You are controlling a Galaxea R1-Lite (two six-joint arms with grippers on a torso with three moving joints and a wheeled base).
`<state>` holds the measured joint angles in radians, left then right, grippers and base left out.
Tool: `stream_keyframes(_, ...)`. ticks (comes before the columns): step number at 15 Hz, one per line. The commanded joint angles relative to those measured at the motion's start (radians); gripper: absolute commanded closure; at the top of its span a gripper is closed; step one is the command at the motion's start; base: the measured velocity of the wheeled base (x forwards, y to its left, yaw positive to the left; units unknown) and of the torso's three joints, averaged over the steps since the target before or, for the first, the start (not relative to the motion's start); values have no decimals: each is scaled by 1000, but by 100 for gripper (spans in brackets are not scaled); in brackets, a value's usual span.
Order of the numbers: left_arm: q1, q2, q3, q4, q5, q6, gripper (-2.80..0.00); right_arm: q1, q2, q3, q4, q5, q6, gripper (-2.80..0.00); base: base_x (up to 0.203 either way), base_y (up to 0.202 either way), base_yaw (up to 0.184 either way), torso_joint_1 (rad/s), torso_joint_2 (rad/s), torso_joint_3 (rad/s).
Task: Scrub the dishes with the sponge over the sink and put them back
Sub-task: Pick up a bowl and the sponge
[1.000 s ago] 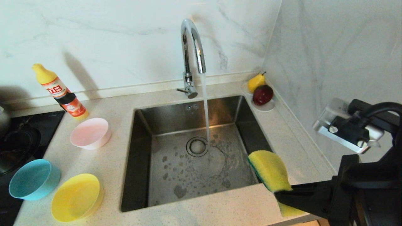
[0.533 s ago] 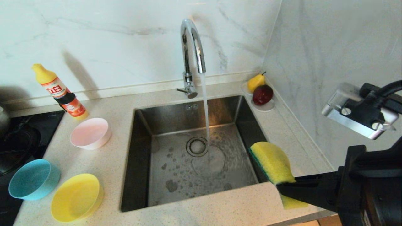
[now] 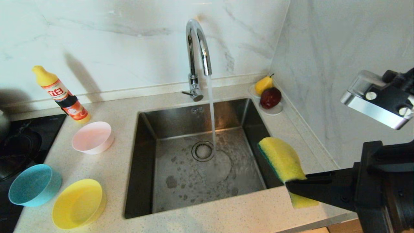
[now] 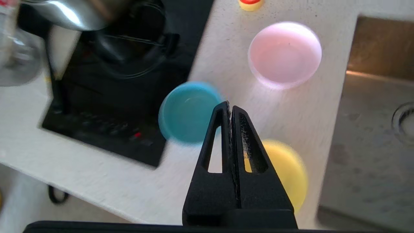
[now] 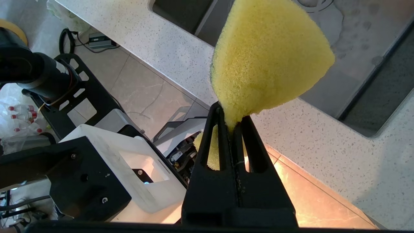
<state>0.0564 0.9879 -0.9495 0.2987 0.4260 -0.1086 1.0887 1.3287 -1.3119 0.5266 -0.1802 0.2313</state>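
Three dishes stand on the counter left of the sink (image 3: 168,119): a pink bowl (image 3: 93,137), a blue bowl (image 3: 34,184) and a yellow bowl (image 3: 78,203). My right gripper (image 3: 288,186) is shut on the yellow sponge (image 3: 283,158), held in the air over the sink's front right corner; the right wrist view shows the foam (image 5: 265,58) squeezed between the jaws of this gripper (image 5: 231,113). In the left wrist view, my left gripper (image 4: 229,105) is shut and empty, above the counter between the blue bowl (image 4: 186,111) and the yellow bowl (image 4: 288,171), with the pink bowl (image 4: 284,53) beyond.
Water runs from the curved tap (image 3: 196,48) onto the drain (image 3: 202,151). A detergent bottle (image 3: 61,95) stands behind the pink bowl. A black hob (image 3: 19,145) lies at the far left. A saucer (image 3: 275,112) with a pear and an apple sits in the right corner.
My right gripper has lifted the sponge a little and carried it slightly to the right. The bowls have stayed where they were.
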Motion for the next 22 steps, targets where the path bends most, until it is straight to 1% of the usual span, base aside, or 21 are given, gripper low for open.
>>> stream_keyframes(1,103,279,-138,11,-68,-27,0,0,3,-1,1,-1,2,0,0,0,0,0,0,0)
stream_keyframes(3,251,382,-202,27,-168,-50,0,-1,6,2,1,-1,2,0,0,0,0,0,0,0)
stream_keyframes(4,329,416,-220,33,-231,-64,0,-1,7,3,1,-1,2,0,0,0,0,0,0,0)
stream_keyframes(6,469,459,-241,54,-417,-97,0,-3,12,7,1,-1,2,0,0,0,0,0,0,0)
stream_keyframes(8,598,479,-253,95,-570,-114,0,-4,13,11,1,-1,2,0,0,0,0,0,0,0)
stream_keyframes(9,643,484,-251,108,-618,-123,0,-4,15,11,1,-1,2,0,0,0,0,0,0,0)
stream_keyframes(10,683,487,-246,118,-648,-133,0,-4,15,11,1,-1,2,0,0,0,0,0,0,0)
stream_keyframes(12,738,490,-210,157,-712,-149,0,-6,15,12,1,-1,2,0,0,0,0,0,0,0)
stream_keyframes(13,757,502,-191,160,-737,-153,-280,-6,17,12,3,-1,2,0,0,0,0,0,0,0)
stream_keyframes(14,773,518,-179,161,-751,-176,-280,-6,16,11,3,-1,3,0,0,0,0,0,0,0)
stream_keyframes(15,777,531,-170,160,-751,-218,-280,-6,10,11,6,-4,3,0,0,0,0,0,0,0)
stream_keyframes(16,780,540,-156,157,-749,-242,-280,-6,7,13,6,-4,3,0,0,0,0,0,0,0)
stream_keyframes(18,785,558,-132,150,-748,-251,-280,-11,6,19,7,-5,5,0,0,0,0,0,0,0)
stream_keyframes(22,832,625,-115,148,-748,-258,-280,-18,3,37,6,-5,5,0,0,0,0,0,0,0)
